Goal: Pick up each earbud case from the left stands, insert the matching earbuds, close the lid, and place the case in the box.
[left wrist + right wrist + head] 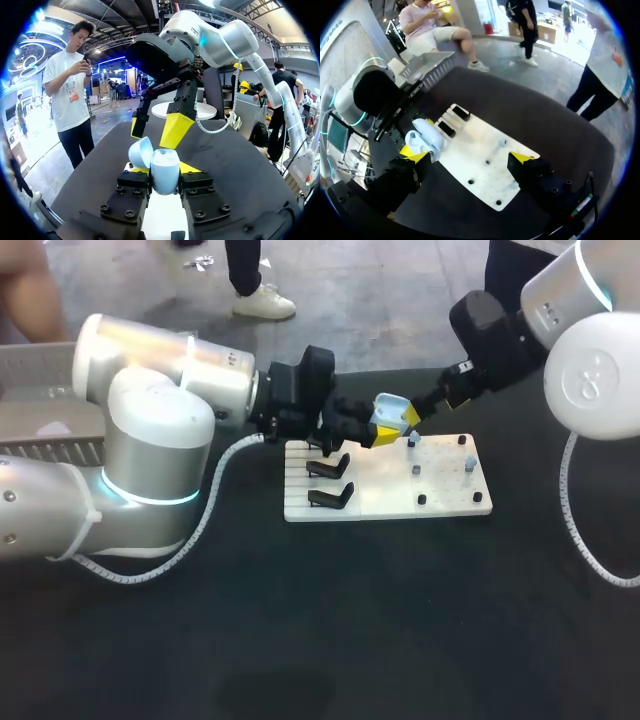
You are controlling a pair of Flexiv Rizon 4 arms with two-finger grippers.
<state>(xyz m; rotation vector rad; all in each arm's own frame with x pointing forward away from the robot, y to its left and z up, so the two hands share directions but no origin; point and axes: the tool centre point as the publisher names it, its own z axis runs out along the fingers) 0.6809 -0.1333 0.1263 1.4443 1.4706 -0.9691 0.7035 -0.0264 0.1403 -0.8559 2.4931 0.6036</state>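
While left tool [384, 432] grips the lid-open case [165, 172] at upper centre of head view, right tool [467, 155] beside it stands wide, empty. Step: insertion; next likely needs an earbud [501, 143] fetched.

The left arm [150, 440] and right arm [590, 350] have silver-white housings, cyan light rings and white ribbed cable conduits [215, 500]. The left gripper [161, 172] and right gripper [467, 157] have black, screw-fastened bodies and yellow tips.

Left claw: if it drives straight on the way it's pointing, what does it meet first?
Probably the right claw: one yellow finger of it sits just ahead of the earbud case held in the left claw, so the case would touch first. The gap is hard to judge.
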